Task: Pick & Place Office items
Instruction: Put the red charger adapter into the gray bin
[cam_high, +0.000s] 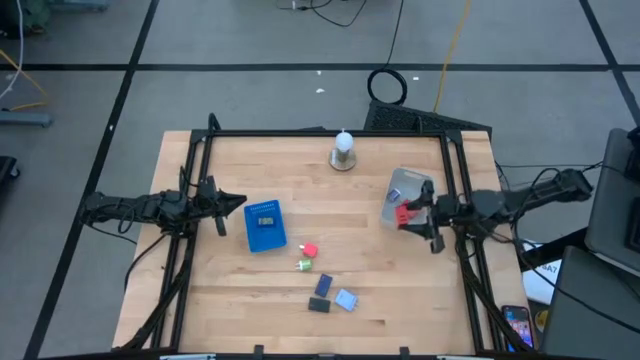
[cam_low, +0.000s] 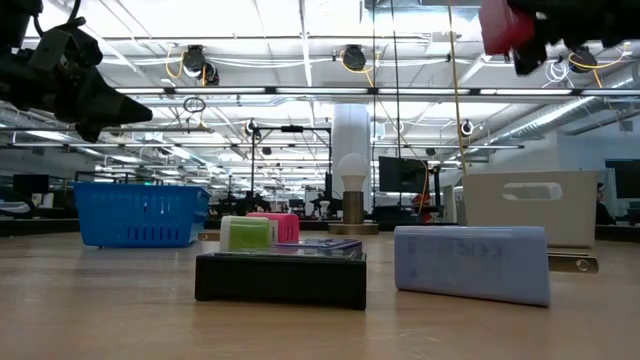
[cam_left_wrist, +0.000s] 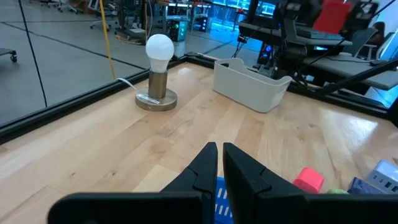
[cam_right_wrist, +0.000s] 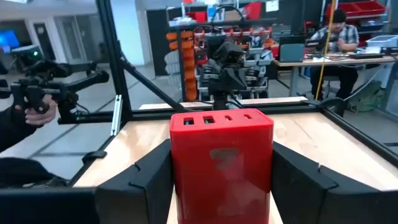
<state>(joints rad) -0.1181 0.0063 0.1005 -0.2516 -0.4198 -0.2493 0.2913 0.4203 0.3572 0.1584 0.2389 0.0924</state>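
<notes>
My right gripper (cam_high: 408, 216) is shut on a red block (cam_right_wrist: 221, 158) and holds it high above the table, just near-side of a white bin (cam_high: 405, 187); the red block (cam_low: 503, 25) also shows in the low view. A pink block (cam_high: 309, 250), a green piece (cam_high: 304, 265), a dark blue piece (cam_high: 325, 286), a light blue block (cam_high: 346, 299) and a black block (cam_high: 319, 305) lie flat mid-table. My left gripper (cam_left_wrist: 221, 163) hovers shut over the far left edge of the blue tray (cam_high: 265, 226). My right gripper pinches the red block between its two fingers, one on each of the block's opposite side faces (cam_right_wrist: 179, 163). The fingers come roughly level from the table's right side. The block is lifted clear of the table, with its slotted face (cam_right_wrist: 219, 118) turned up.
A white bulb on a round base (cam_high: 343, 150) stands near the far edge. The white bin (cam_left_wrist: 249, 84) sits on the right side of the table. A dark frame rail (cam_high: 320, 133) borders the table. A person (cam_right_wrist: 28, 118) shows beyond the left side.
</notes>
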